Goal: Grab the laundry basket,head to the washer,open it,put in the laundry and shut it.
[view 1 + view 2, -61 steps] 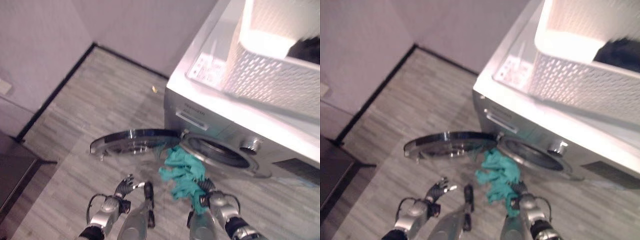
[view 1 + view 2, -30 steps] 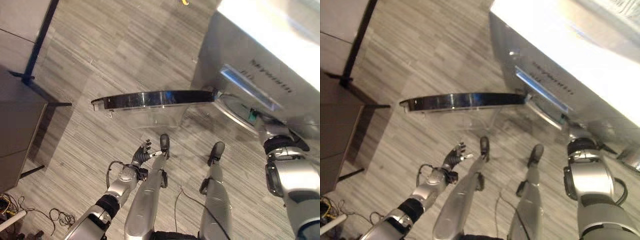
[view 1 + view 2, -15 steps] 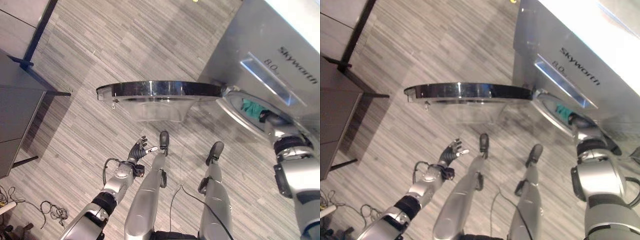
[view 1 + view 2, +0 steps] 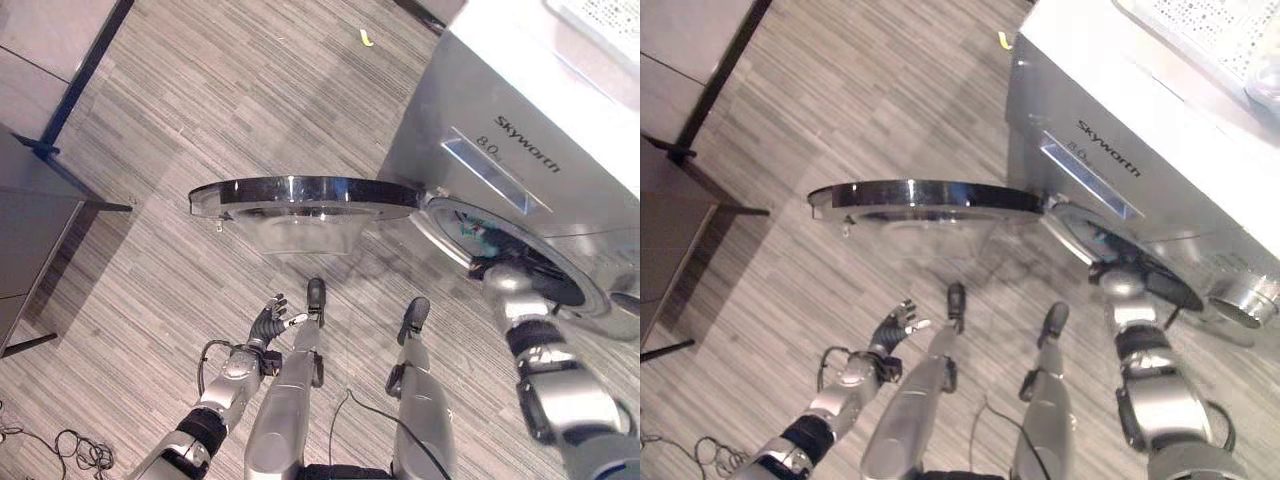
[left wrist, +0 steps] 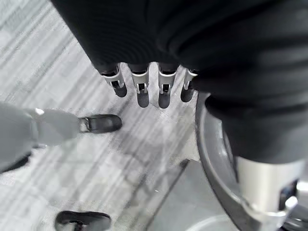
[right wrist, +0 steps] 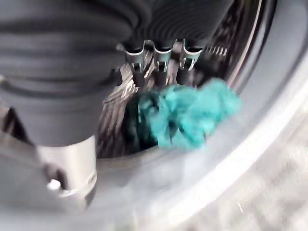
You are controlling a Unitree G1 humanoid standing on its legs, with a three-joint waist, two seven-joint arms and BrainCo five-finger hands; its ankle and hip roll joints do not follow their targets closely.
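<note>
The silver-grey front-loading washer (image 4: 520, 120) stands with its round glass door (image 4: 305, 195) swung open. The crumpled teal cloth (image 6: 185, 113) lies inside the drum, just past the straight, relaxed fingers of the right hand (image 6: 156, 65), which hold nothing. The left hand (image 4: 268, 322) hangs low over the grey plank floor (image 4: 150, 260), fingers spread loosely.

It looked like a laundry corner in a home: a silver front-loading washing machine (image 4: 520, 140) stood with its round glass door (image 4: 305, 197) swung open over grey wood-grain plank flooring (image 4: 200, 90), beside a plain wall with dark skirting (image 4: 85, 68).
</note>
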